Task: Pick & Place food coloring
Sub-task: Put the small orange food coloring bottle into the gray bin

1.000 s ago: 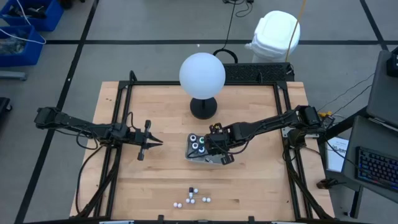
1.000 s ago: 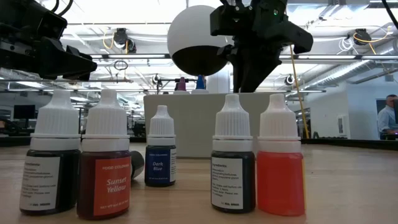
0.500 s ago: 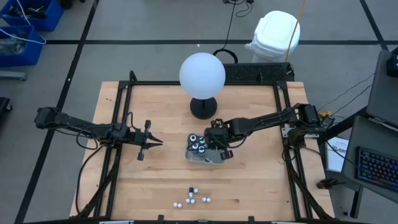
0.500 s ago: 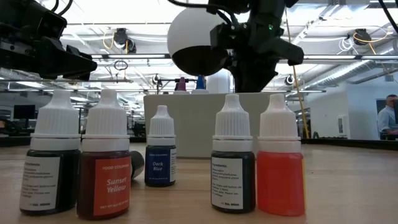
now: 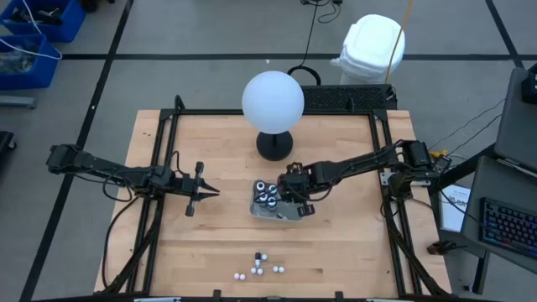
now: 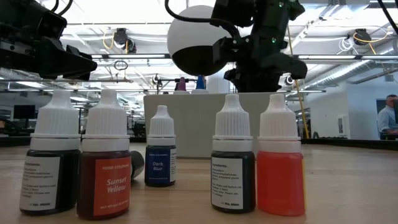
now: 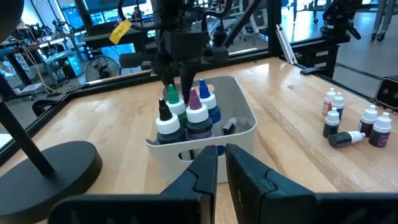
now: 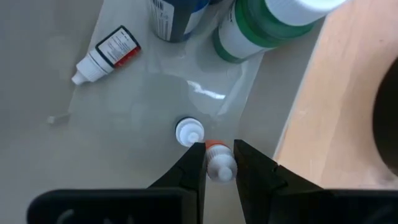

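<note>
A light grey tray [image 5: 270, 204] sits mid-table and holds four larger bottles with black, green [image 7: 172, 99], purple [image 7: 196, 112] and blue [image 7: 207, 102] tips, plus a small bottle lying on its floor [image 8: 106, 53]. My right gripper [image 8: 219, 155] reaches down into the tray's right part [image 5: 291, 198], shut on a small orange food coloring bottle [image 8: 217, 160]. Another white cap [image 8: 189, 132] stands beside it. Several small food coloring bottles [image 5: 260, 268] stand near the table's near edge. My left gripper [image 5: 205, 191] hovers shut, left of the tray. My right gripper pinches the small orange bottle between its two fingertips, one on each side of its white cap [image 8: 222, 169]. The fingers come steeply from above, pointing down into the tray. I cannot tell whether the bottle's lower end touches the tray floor.
A big white globe on a black base [image 5: 273, 105] stands just beyond the tray. Black frame rails [image 5: 159, 168] run along the table's left and right sides. Bare wood lies between the tray and the small bottles at the near edge.
My right gripper has sunk lower into the tray and shifted slightly toward the table's left, rolling a little. My left arm has kept still.
</note>
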